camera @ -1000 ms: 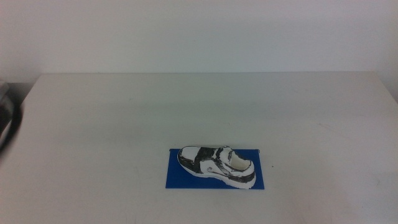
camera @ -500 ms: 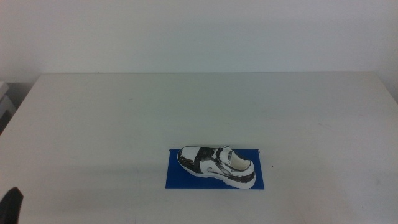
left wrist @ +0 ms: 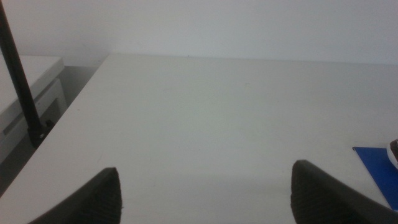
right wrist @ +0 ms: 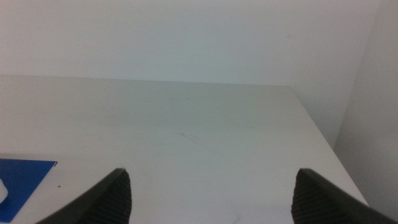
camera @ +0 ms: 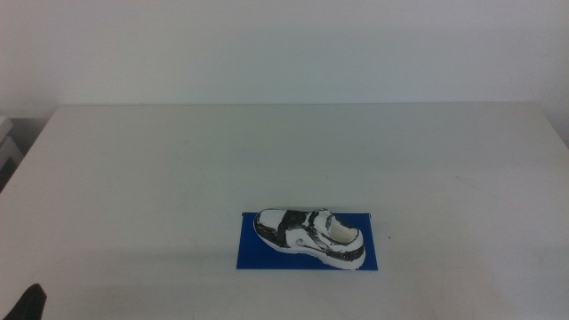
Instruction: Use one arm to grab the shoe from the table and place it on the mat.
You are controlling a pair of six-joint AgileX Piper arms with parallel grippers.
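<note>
left gripper: jaws spread wide, holding nothing, low at the table's near-left corner | right gripper: jaws wide apart, holding nothing, waiting over the table's right side | shoe: upright on the mat, toe pointing left, both well apart from either gripper

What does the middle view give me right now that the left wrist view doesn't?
Only the middle view shows the whole shoe lying on the mat, nothing gripping it. Only the left wrist view shows the left gripper open and empty, plus a black pole at the table's edge. Both show the white table and part of the mat.
</note>
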